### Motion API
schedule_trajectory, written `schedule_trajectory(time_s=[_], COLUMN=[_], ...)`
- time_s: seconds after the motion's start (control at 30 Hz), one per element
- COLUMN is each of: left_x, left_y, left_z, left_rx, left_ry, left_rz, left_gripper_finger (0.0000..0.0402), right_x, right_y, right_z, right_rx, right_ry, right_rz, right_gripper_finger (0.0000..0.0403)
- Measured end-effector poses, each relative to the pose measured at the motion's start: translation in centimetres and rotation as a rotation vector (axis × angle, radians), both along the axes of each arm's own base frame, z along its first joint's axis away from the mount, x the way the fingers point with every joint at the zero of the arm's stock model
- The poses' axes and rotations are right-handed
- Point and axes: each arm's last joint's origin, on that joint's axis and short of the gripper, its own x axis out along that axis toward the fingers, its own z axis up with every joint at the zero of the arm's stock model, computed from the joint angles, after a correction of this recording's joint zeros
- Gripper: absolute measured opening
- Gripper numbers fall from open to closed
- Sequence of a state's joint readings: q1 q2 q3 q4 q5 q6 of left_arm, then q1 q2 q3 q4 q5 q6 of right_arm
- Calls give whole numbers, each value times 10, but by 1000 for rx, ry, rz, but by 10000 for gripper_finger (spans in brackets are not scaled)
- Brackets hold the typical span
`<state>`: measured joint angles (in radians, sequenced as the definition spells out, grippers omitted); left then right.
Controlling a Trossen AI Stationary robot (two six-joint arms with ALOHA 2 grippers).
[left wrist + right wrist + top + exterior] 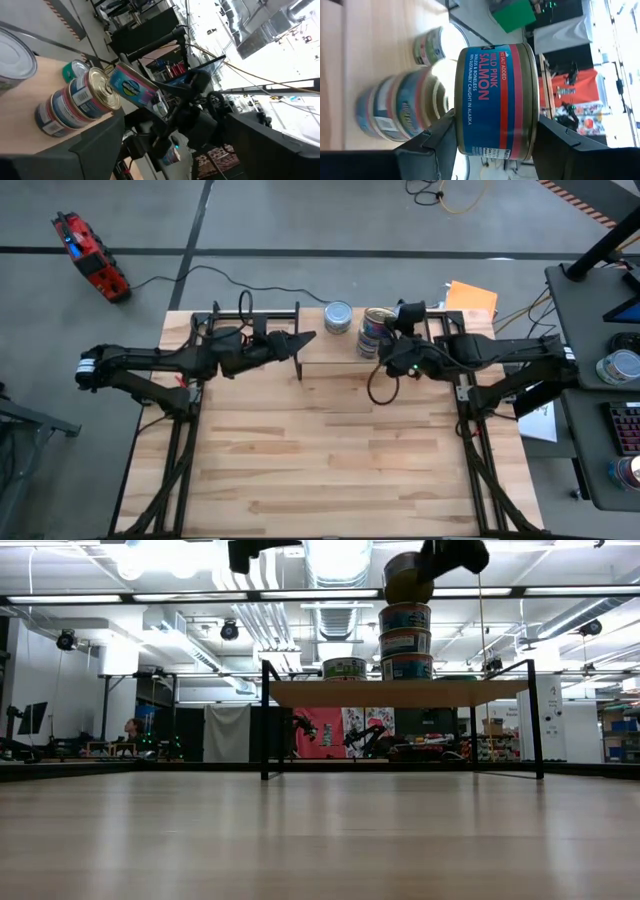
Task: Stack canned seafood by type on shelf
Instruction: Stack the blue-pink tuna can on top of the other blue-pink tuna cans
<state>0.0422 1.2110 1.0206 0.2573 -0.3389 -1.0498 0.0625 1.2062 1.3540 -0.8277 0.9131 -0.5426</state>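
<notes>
The shelf [400,693] is a light plank on thin black legs at the table's far edge. Three tins stand stacked [405,641] on it [375,338], and one tin [345,667] stands alone to their left [338,317]. My right gripper [496,131] is just above the stack, shut on a blue-and-red salmon tin [495,100], which also shows in the low view [408,580]. My left gripper [305,340] hangs open by the shelf's left end, touching nothing. Its wrist view shows the stack [75,102] and the held tin [132,87]. My right gripper pinches the salmon tin between its two fingers [437,137], one at each flat end, by the rim [459,127]. It reaches in from the table's right side. The tin is lifted clear and tilted, just above the top tin of the stack [404,616].
Both arms crowd the table's far edge by the shelf. The wide butcher-block tabletop [330,460] stretches toward the near edge. An orange sheet [470,297] lies behind the shelf's right end, and cables run on the floor beyond.
</notes>
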Motion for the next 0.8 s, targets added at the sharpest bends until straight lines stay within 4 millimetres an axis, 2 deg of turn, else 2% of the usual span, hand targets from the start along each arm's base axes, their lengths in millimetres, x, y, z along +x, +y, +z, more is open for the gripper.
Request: schedule_trajectory(time_s=[0.23,0.8], left_x=[0,1], left_y=[1,2], left_z=[0,-1], left_rx=[24,60], left_ry=[11,33], left_rz=[4,11], left_gripper_finger=[331,331], right_x=[1,2], right_y=[-11,-10], right_z=[-2,-3], right_rx=[-1,62], right_ry=[14,-20], right_rz=[-37,-22], right_gripper_finger=[192,198])
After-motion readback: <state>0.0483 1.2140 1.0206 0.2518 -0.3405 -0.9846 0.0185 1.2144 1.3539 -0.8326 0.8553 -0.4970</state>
